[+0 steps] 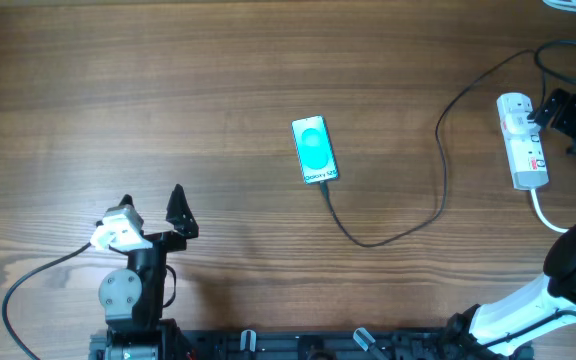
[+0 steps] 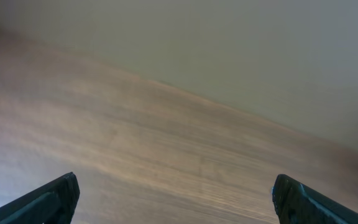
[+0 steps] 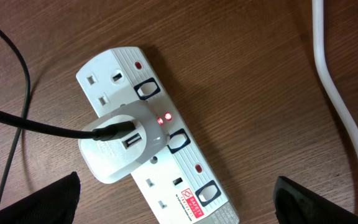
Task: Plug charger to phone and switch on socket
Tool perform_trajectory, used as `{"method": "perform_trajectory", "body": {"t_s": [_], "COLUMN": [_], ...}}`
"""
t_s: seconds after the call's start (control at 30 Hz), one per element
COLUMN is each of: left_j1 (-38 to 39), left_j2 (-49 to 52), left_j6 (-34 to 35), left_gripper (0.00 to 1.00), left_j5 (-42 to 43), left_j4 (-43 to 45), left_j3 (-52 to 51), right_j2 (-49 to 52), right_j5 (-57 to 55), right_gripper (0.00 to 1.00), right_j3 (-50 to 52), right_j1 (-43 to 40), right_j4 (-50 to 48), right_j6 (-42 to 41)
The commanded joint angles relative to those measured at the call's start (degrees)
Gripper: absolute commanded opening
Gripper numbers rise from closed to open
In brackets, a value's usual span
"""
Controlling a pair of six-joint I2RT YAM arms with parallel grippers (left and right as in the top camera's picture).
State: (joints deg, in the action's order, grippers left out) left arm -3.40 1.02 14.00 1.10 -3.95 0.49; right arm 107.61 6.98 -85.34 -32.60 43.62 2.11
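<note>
Right gripper [image 3: 176, 202]: jaws wide apart, nothing held, poised directly over the strip at 2 o'clock on the table.
Left gripper [image 1: 152, 200]: jaws apart, nothing held, stood at 8 o'clock, well apart from every task item.
Brown wood-grain table [image 1: 168, 80]: bore all items below.
Long thin black charger cable [image 1: 442, 150]: ran from the strip, looped down toward 5 o'clock, and met the 6 o'clock edge of the phone. The connector was too small to make out, but it appeared seated.
White oblong plastic power strip [image 3: 114, 78]: lay at 2 o'clock, with a thick white cord [image 3: 340, 93] trailing from its 6 o'clock end.
Small flat phone with a bright cyan screen [image 1: 315, 150]: lay face up near the centre.
White boxy plug adapter [image 3: 114, 155]: sat in the middle socket, the cable entering its face.
Small red lamp [image 3: 168, 118]: glowed beside that adapter; its two neighbours were dim.
Assessment: plug-in judged done and switch judged on, going by the lit lamp. Probably only withdrawal of the right arm remained.
</note>
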Motion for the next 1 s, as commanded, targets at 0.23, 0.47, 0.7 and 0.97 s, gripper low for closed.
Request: {"method": "perform_trajectory", "body": {"t_s": [0.23, 0.47, 0.7, 0.97], "left_j1": [1.09, 1.09, 1.09, 1.09], "left_j2": [-0.85, -0.85, -0.85, -0.85], "left_j6": [-15.28, -15.28, -15.28, -15.28], "left_gripper": [1.0, 1.0, 1.0, 1.0], "left_j5": [-0.98, -0.98, -0.98, -0.98], "left_j4": [-0.39, -0.39, -0.39, -0.39], "left_j3": [-0.15, -0.15, -0.15, -0.15], "right_j2": [-0.24, -0.24, -0.24, -0.22], "right_j5": [-0.57, -0.57, -0.57, -0.57], "right_gripper": [1.0, 1.0, 1.0, 1.0], "right_j3": [-0.44, -0.44, -0.44, -0.44], "right_j1": [0.17, 0.17, 0.17, 0.2], "right_j4": [-0.13, -0.11, -0.11, -0.13], "right_j6": [-0.79, -0.81, -0.79, -0.79]}}
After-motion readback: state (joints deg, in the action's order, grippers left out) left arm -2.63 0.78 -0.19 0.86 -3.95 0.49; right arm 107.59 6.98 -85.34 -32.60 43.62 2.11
